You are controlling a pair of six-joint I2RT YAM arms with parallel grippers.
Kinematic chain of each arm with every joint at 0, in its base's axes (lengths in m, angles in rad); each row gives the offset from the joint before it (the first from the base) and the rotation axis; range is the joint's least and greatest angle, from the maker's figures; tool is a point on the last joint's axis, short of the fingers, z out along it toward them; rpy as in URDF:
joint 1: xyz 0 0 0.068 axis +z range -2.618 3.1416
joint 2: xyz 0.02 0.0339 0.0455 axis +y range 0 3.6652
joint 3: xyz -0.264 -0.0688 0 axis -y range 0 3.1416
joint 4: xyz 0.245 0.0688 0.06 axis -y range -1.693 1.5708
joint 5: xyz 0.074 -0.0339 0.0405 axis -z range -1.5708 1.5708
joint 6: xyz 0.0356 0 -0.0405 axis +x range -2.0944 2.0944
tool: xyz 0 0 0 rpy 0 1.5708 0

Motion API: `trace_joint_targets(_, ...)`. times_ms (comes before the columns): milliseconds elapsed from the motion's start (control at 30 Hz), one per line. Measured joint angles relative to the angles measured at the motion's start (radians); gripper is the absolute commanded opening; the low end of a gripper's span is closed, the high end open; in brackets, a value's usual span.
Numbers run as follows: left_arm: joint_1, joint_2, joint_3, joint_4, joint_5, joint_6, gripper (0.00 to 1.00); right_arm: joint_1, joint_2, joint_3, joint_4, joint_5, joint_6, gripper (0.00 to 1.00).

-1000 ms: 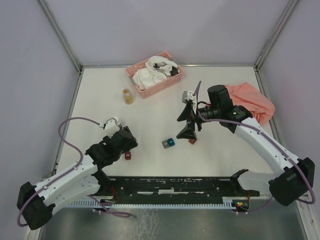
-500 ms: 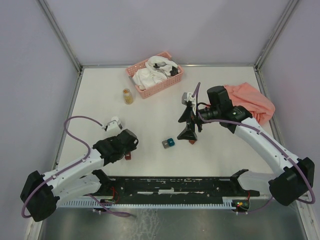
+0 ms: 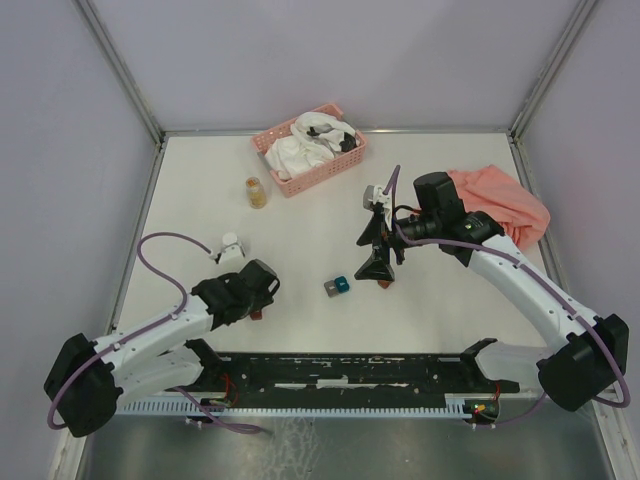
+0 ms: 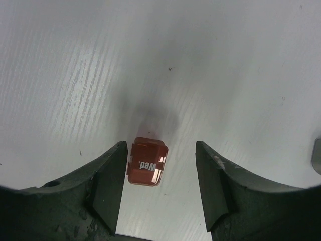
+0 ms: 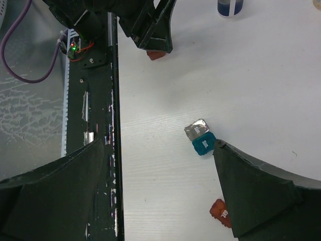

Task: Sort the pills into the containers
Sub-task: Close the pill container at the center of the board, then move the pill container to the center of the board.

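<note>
Four containers on worktop: red container straddled, ungripped, by half-open left claw; right claw wide, empty; pills in jar, sorting apparently unstarted.

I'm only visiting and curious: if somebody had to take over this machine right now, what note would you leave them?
Left pincer: open, low over the table, jaws astride the red "Wed." box, not clamped on it.
Right pincer: wide open, holding nothing, above the grey box and teal box, which touch; the second red box lies nearby.
Pills: all in the jar, upright near the pink basket.
Done: nothing sorted, as far as I can see.
Left: pick up the boxes, open the jar, share out the pills.
</note>
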Motion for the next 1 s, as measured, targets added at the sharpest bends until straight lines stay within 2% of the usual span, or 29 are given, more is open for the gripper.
trace_joint_targets(300, 0.000, 0.040, -0.015, -0.002, 0.010, 0.000, 0.63, 0.000, 0.000, 0.000, -0.002, 0.003, 0.000, 0.99)
trace_joint_targets(433, -0.001, 0.049, -0.023, -0.001, 0.016, 0.000, 0.54, 0.000, 0.000, 0.000, -0.002, 0.006, 0.000, 0.99)
trace_joint_targets(700, -0.001, 0.049, -0.044, 0.010, 0.040, 0.000, 0.53, 0.000, 0.000, 0.000, -0.002, 0.010, -0.002, 0.99)
trace_joint_targets(833, -0.001, 0.059, -0.046, 0.020, 0.048, 0.001, 0.46, 0.000, 0.000, 0.000, -0.003, 0.010, -0.003, 0.99)
trace_joint_targets(1000, -0.001, 0.063, -0.046, 0.045, 0.082, 0.024, 0.30, 0.000, 0.000, 0.000, -0.004, 0.010, -0.003, 0.99)
